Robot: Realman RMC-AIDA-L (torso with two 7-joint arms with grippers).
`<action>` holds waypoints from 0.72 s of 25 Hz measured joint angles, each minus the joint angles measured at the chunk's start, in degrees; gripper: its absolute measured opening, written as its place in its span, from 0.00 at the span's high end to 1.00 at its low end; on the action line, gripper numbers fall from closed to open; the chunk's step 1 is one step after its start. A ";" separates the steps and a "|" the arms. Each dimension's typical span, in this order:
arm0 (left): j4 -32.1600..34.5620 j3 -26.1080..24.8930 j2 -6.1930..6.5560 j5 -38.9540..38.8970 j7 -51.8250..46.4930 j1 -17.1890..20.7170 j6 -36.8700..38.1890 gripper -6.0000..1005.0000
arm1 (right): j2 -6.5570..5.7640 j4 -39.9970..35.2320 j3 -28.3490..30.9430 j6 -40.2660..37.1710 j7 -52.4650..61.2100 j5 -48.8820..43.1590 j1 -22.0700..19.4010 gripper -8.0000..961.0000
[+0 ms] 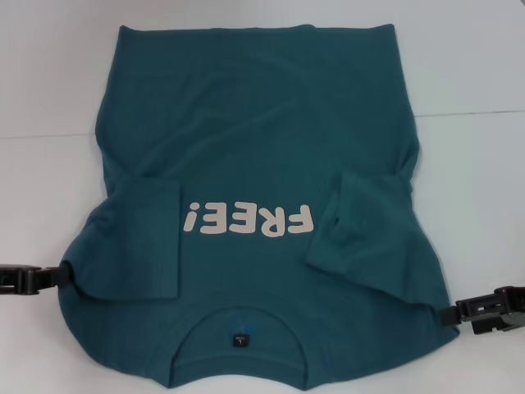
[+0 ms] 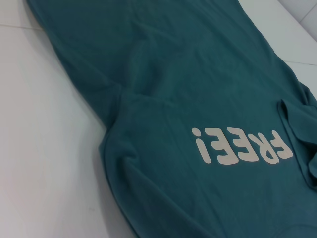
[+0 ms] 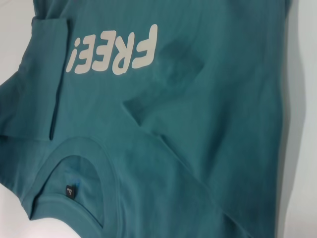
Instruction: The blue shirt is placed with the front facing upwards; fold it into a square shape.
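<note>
White table (image 1: 49, 74): blue shirt (image 1: 246, 156) lies flat at frame centre, both sleeves folded inward, collar at the bottom edge, its hem in full view. Left gripper (image 1: 59, 277) at the shirt's lower-left edge, right gripper (image 1: 449, 312) at its lower-right edge. The left is nearly shut, touching the cloth; finger spread cannot be made out on the right.

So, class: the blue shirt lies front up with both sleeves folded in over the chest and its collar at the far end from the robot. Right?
Not quite. The head view shows the blue shirt front up with both sleeves folded in, but its collar lies at the near end, closest to the robot; the hem is at the far end.
</note>
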 joint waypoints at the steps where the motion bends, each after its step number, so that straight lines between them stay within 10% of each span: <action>1: 0.02 0.02 0.00 -0.01 0.00 -0.02 0.00 0.97 | 0.00 0.18 0.17 0.03 0.00 -0.13 -0.02 0.17; 18: 0.08 0.08 0.07 -0.09 0.00 -0.30 0.00 0.97 | 0.32 4.34 0.95 3.55 -0.75 -0.09 0.34 0.02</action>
